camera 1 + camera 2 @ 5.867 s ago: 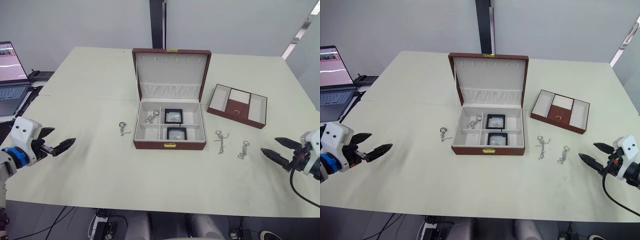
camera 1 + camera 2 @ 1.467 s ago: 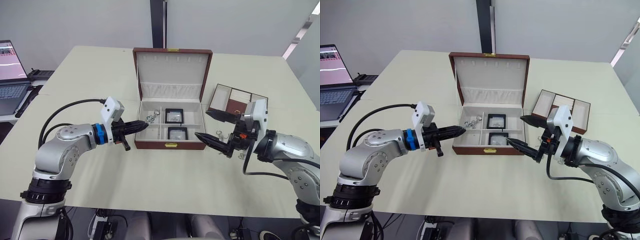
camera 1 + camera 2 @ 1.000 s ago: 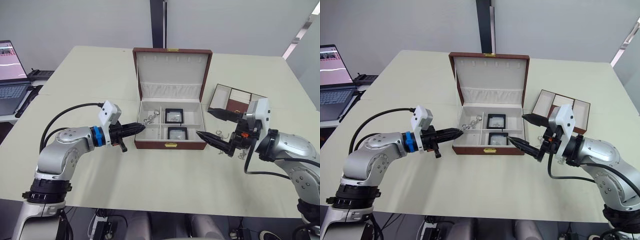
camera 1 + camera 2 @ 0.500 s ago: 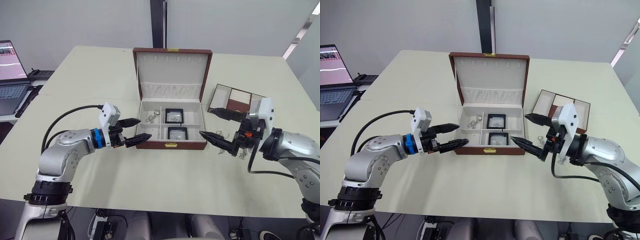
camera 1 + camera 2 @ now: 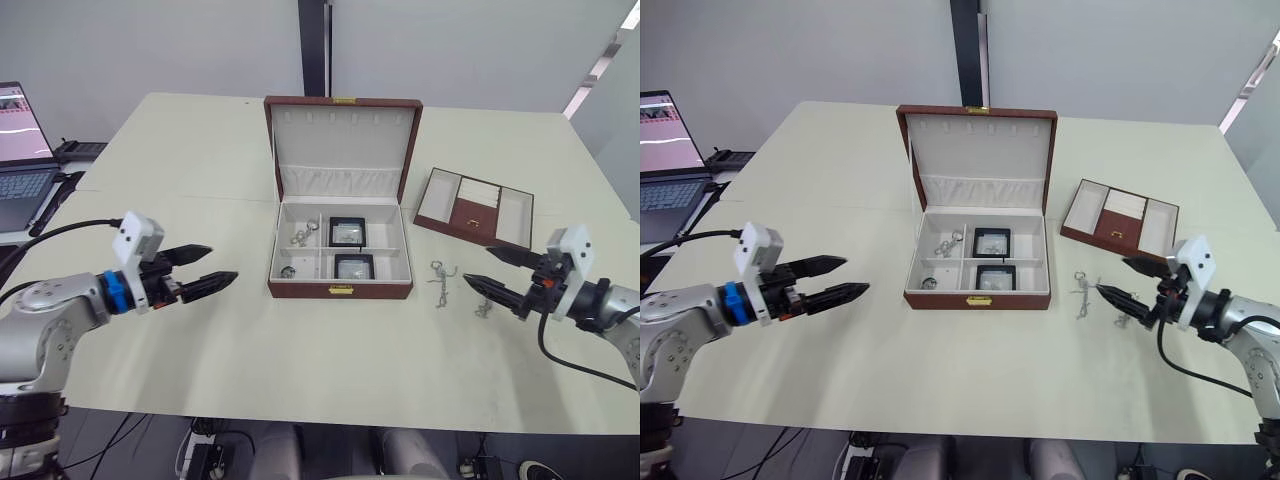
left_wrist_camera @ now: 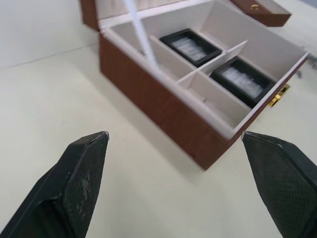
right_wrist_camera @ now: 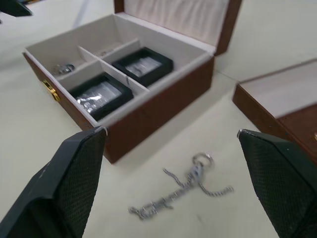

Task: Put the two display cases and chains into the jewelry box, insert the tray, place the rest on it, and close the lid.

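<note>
Left eye view, listed by size: table [image 5: 330, 350]; jewelry box [image 5: 341, 215], lid up, two display cases [image 5: 347, 232] and two chains [image 5: 301, 237] inside; tray [image 5: 475, 211] right of it; two chains [image 5: 440, 276] loose near right tool [image 5: 503, 272]. Left tool [image 5: 195, 267] and right tool both spread wide, empty. Risk: thin chain slipping between fingertips or snagging on the box wall.

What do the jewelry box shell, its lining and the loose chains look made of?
Jewelry box: reddish-brown, faintly glossy shell, likely leatherette, with a gold-toned clasp. Lining: pale matte fabric, perhaps velvet. Chains: silvery, glinting links, apparently metal.
</note>
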